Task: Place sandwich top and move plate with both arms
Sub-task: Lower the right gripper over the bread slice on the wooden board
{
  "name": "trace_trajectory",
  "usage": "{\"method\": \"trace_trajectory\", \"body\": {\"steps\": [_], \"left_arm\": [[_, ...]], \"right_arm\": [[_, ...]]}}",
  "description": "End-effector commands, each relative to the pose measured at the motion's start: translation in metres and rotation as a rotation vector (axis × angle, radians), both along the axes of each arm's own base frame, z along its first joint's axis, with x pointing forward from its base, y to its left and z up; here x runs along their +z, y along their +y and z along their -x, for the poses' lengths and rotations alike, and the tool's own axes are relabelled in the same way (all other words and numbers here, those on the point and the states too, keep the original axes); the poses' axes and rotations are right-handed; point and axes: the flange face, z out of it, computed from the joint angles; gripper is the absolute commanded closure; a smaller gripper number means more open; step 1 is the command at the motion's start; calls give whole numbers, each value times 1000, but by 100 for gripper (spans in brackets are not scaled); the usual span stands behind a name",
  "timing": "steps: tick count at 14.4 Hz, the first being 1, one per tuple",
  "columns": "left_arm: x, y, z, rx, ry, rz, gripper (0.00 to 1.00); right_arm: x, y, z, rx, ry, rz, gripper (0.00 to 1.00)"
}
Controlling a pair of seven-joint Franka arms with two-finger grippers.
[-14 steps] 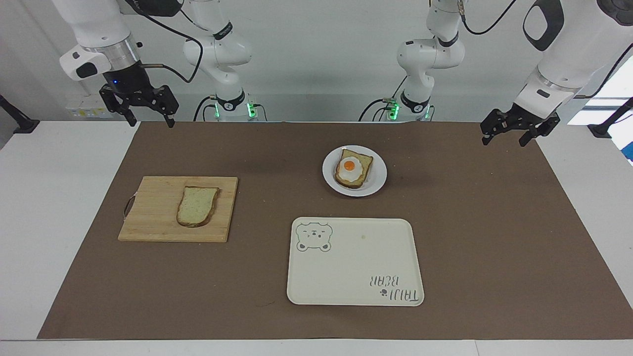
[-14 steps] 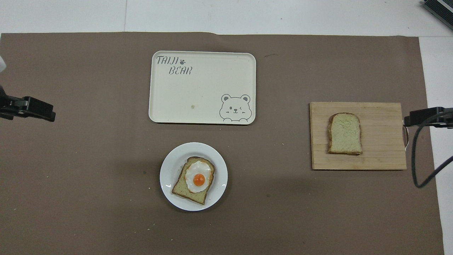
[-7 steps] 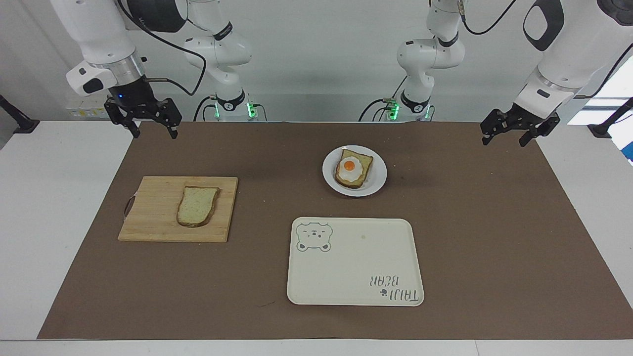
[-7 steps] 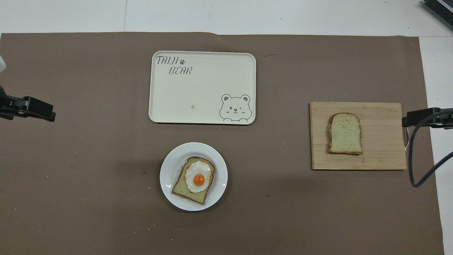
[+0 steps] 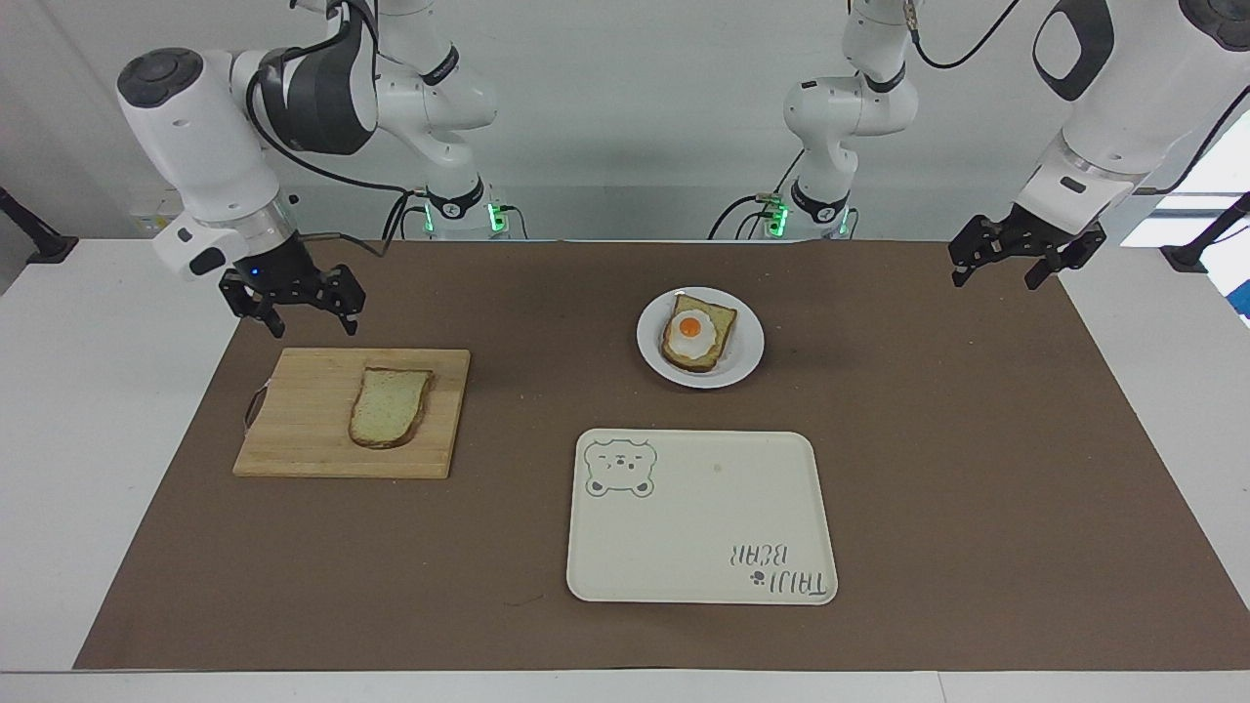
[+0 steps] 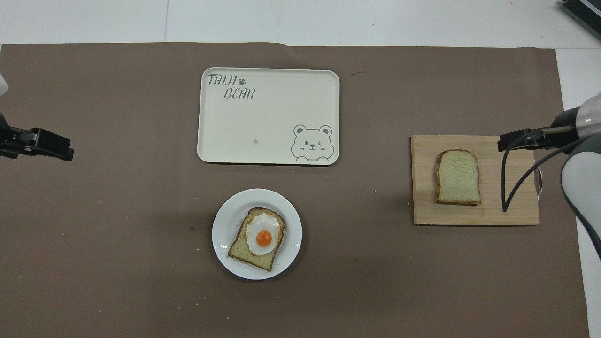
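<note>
Right arm hanging over the board's edge, bread top not yet gripped

Across the facing view: the right gripper [image 5: 305,310], fingers spread apart and empty, is hovering over the board [image 5: 293,449] edge by the handle; the sandwich top [image 5: 390,406] is lying flat mid-board, long axis running away from the robots, rounded end farther out. This arm looks much the nearer. The plate [image 5: 747,366] is sitting mid-counter with the egg toast [image 5: 696,332], the tray [image 5: 703,527] farther out. The left gripper [image 5: 1010,262], fingers apart, is waiting.
</note>
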Motion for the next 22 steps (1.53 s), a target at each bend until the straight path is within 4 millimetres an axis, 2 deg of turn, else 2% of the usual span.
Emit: {"method": "trace_trajectory", "body": {"steps": [1, 3, 7, 9, 11, 13, 16, 19, 22], "left_arm": [[2, 2, 4, 13, 4, 5, 0], [2, 2, 4, 12, 4, 5, 0], [2, 2, 4, 13, 4, 5, 0], [2, 2, 4, 13, 4, 5, 0], [3, 2, 4, 12, 3, 5, 0], [2, 2, 4, 13, 4, 5, 0], [2, 2, 4, 12, 4, 5, 0], [2, 2, 4, 13, 4, 5, 0], [2, 2, 4, 13, 4, 5, 0]], "right_arm": [[-27, -4, -17, 11, -14, -27, 0], [-50, -2, -25, -6, -10, -59, 0], [-102, -6, -22, -26, -14, -67, 0], [-114, -5, -20, -29, -11, -67, 0], [-129, -26, -10, -63, 13, -112, 0], [-142, -38, -2, 16, 17, -143, 0], [-158, -54, 8, 23, 38, -146, 0], [-162, -54, 10, 23, 46, -151, 0], [-190, -67, 10, 16, 55, -179, 0]]}}
